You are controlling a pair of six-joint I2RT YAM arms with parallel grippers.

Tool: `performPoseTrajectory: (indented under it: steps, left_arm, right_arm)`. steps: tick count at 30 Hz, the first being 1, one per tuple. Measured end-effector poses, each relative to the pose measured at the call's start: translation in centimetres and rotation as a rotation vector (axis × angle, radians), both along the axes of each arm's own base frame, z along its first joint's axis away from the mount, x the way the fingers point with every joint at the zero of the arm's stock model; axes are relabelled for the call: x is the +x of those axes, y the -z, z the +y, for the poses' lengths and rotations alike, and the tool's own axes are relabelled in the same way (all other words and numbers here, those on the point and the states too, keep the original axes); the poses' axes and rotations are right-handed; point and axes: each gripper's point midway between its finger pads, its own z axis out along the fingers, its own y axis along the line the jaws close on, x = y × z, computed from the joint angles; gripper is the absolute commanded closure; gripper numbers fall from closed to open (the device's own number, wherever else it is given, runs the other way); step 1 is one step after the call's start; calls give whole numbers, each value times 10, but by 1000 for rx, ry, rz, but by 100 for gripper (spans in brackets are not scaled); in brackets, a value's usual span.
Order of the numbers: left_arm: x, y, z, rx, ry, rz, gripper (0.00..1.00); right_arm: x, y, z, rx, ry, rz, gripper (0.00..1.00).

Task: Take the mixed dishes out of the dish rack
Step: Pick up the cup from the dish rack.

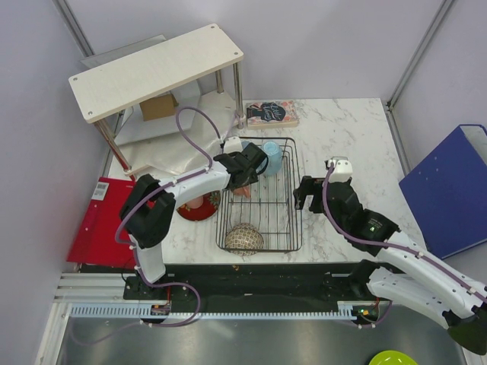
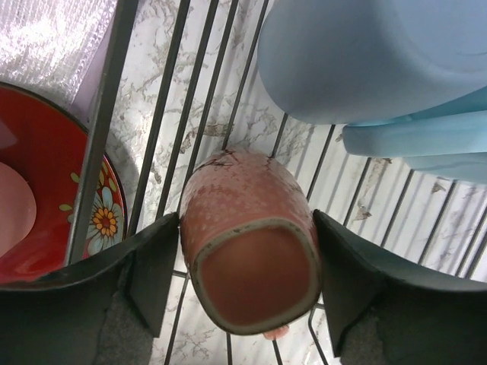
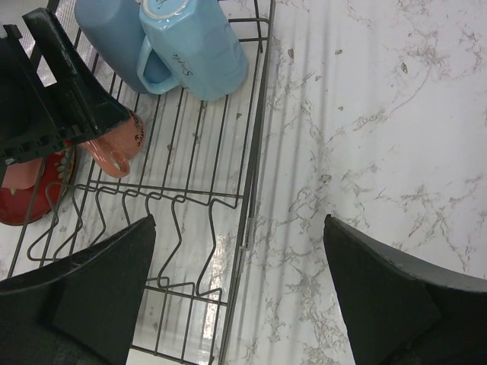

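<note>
The black wire dish rack [image 1: 293, 205] stands mid-table. My left gripper [image 1: 245, 173] reaches into it, its jaws closing on both sides of the salmon-pink mug [image 2: 251, 251], which lies on its side; the mug also shows in the right wrist view [image 3: 114, 148]. Two light blue mugs [image 1: 272, 156] [image 2: 365, 61] [image 3: 198, 46] lie at the rack's far end. The speckled bowl [image 1: 243, 238] sits upside down at its near end. The dark red plate [image 1: 199, 209] [image 2: 46, 190] lies just left of the rack with a pink piece on it. My right gripper [image 1: 308, 194] [image 3: 240, 296] is open and empty over the rack's right rim.
A white wooden shelf [image 1: 156, 68] stands at the back left with a cardboard box [image 1: 158, 106] under it. A patterned book [image 1: 272, 114] lies behind the rack. A red folder [image 1: 99, 220] is at the left, a blue binder [image 1: 449, 190] at the right.
</note>
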Motion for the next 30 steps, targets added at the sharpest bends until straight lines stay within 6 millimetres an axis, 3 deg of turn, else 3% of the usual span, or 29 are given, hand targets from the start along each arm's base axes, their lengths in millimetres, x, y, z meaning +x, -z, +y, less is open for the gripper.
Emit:
performPoseTrajectory:
  steps: [8,10,11,18,21,24,30]
  left_arm:
    - [2,3,-2,-10,-2,-8,64]
    - [2,2,-2,-13,-1,-10,80]
    - [1,2,-2,-15,0,-10,98]
    - [-6,-17,-4,-37,63,-7,98]
    - [-11,-42,-9,-74,134,-24,98]
    - [-15,-80,-20,-136,224,-67,98]
    - [-39,-182,-43,-376,464,-266,98]
  right_arm:
    - [-1,7,-1,-10,0,11,2]
    - [-2,9,-2,-13,1,14,2]
    - [-2,10,-2,-15,0,16,2]
    - [-2,10,-2,-16,0,17,2]
    - [-2,10,-2,-16,-1,18,2]
    - [-2,8,-3,-20,3,14,2]
    - [0,-14,-13,1,43,-46,2]
